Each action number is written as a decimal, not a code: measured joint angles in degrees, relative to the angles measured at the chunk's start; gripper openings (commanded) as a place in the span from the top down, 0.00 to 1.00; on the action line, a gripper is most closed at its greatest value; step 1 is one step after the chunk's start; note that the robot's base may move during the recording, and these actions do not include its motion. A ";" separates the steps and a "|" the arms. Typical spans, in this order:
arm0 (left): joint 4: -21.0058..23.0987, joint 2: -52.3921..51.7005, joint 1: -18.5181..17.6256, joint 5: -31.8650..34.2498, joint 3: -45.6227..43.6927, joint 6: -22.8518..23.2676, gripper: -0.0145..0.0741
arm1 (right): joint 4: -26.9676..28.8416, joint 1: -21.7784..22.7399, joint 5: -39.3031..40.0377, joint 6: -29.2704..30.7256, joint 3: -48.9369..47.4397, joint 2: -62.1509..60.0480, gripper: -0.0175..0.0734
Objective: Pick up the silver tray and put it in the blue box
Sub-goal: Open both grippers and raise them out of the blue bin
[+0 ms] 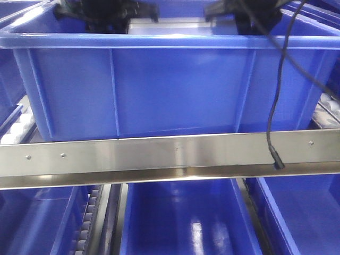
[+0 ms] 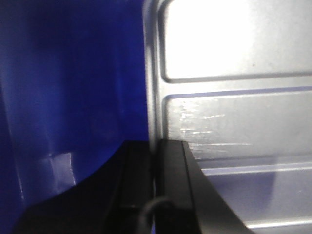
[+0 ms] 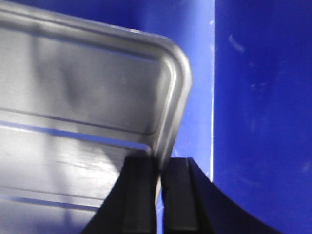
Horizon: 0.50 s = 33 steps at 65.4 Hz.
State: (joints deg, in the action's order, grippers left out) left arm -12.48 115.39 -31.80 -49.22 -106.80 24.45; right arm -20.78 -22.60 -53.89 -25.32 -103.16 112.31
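Observation:
The blue box [image 1: 170, 90] fills the front view; both arms reach down into it from behind its far rim. The silver tray [image 1: 166, 25] shows only as a pale strip above the near rim. In the left wrist view the silver tray [image 2: 234, 112] with its ridge lines lies inside the box [image 2: 73, 87], and my left gripper [image 2: 155, 146] is shut on its left rim. In the right wrist view my right gripper [image 3: 160, 163] is shut on the right rim of the tray [image 3: 83, 97], close to the box wall [image 3: 263, 107].
A steel rail [image 1: 170, 156] crosses in front of the box, with a black cable [image 1: 273, 122] hanging over it. More blue crates [image 1: 186, 218] sit on the lower level and at both sides. Roller tracks [image 1: 18, 127] run under the box.

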 measured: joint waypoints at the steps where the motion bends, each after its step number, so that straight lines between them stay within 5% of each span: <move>1: 0.11 0.06 0.00 0.00 0.00 0.00 0.95 | 0.00 0.00 0.00 0.00 0.00 -0.02 0.72; 11: 2.39 0.44 0.93 0.04 0.00 -0.36 0.82 | -0.13 0.00 0.20 0.28 -0.12 -0.02 0.49; 21: 4.19 0.43 1.15 1.07 0.00 -1.21 0.46 | 0.42 -0.22 1.72 1.03 -0.12 -0.02 0.17; 27: 5.14 0.43 1.15 2.04 0.00 -1.43 0.30 | 1.09 -0.59 2.56 1.24 -0.12 -0.14 0.14; 33: 5.54 0.43 1.03 2.18 0.00 -1.56 0.24 | 1.44 -0.75 2.80 1.24 -0.12 -0.85 0.15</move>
State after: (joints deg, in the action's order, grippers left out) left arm -6.94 115.82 -30.77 -47.04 -106.80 22.89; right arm -19.34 -23.35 -51.09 -24.08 -103.29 111.46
